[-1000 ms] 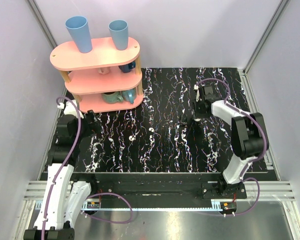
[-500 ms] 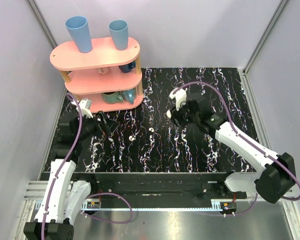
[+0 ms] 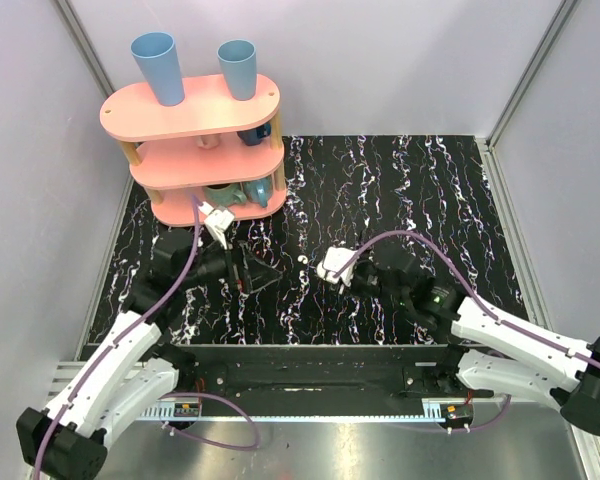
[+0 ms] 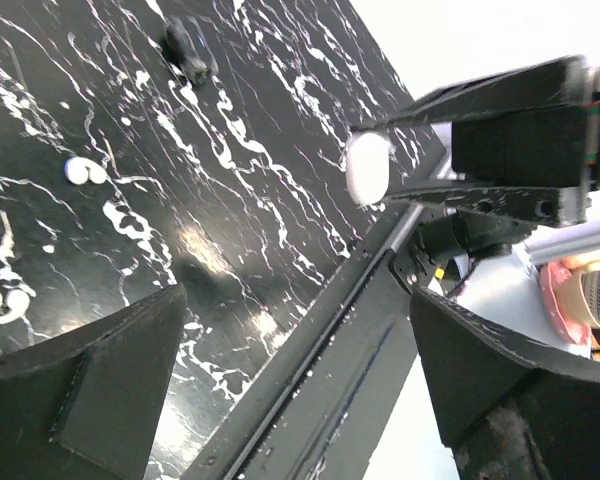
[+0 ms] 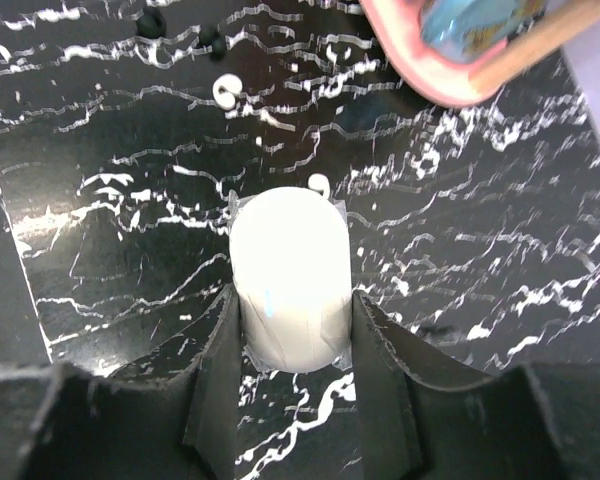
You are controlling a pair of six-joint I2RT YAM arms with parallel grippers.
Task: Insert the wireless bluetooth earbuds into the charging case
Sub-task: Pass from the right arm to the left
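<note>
Where the black marbled table [image 3: 400,180] reaches its far left corner, a pink three-tier shelf [image 3: 192,110] stands with two blue cups [image 3: 158,66] upright on its top tier and mugs on the lower tiers. The shelf's lower edge and a blue mug appear at the top right of the right wrist view, beyond the working area.

Both earbuds lie loose on the table, apart from each other. One earbud [image 5: 319,184] sits just beyond the far end of the charging case [image 5: 288,262], and the case partly screens it from the right wrist camera. The second earbud [image 5: 225,93] lies farther out, toward the shelf side. A few small dark bits lie on the table past it, too small to identify.

The right gripper [image 5: 292,300] is clamped on the charging case. Its two fingers [image 5: 212,370] press the case's long sides, and the rounded far end of the case sticks out ahead of them. The left wrist view shows the same case as a white oval pinched between those fingers. Whether the case touches the table cannot be told.

The left gripper [image 3: 250,270] holds nothing and touches nothing. Its jaws are spread wide and face the right gripper across the table.

A small coloured tag [image 3: 187,407] sits on the front rail, its print too small to read.
</note>
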